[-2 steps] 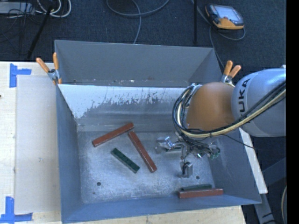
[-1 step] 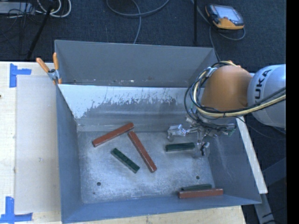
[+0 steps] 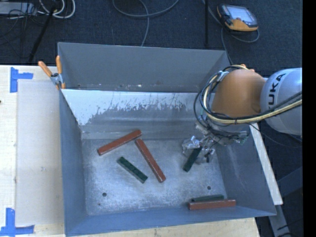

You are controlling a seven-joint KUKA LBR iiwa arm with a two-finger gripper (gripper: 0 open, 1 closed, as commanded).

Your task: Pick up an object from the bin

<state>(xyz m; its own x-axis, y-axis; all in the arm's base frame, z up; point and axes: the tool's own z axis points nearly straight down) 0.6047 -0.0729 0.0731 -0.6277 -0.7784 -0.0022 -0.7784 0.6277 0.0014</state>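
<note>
**Fig. 1.** Downward view of the grey metal bin [image 3: 73,181], as I see it from the remote station. The arm [image 3: 284,100] comes in over the bin's right edge. It carries an orange wrist cover [image 3: 237,95] ringed by looped cables [image 3: 201,107]. The gripper [image 3: 200,151] is low over the right half of the bin floor, somewhat nearer the far wall than the near edge. Directly at it lies a short dark green bar [image 3: 189,163], tilted, with its lower end pointing toward the bin's near left corner. Its upper end is hidden under the gripper body. I cannot tell from this view whether the jaws are open, closed, or clamped on that bar. Near the middle of the floor, two reddish-brown bars meet at roughly a right angle. The long brown bar [image 3: 119,142] runs toward the left edge, and the slanted brown bar [image 3: 150,160] runs down toward the near edge. A second dark green bar [image 3: 132,170] lies just left of the slanted one, apart from it. Along the near edge toward the right corner, a third green bar [image 3: 207,199] and a third brown bar [image 3: 212,205] lie side by side, touching or nearly so. Both are well apart from the gripper.
</note>
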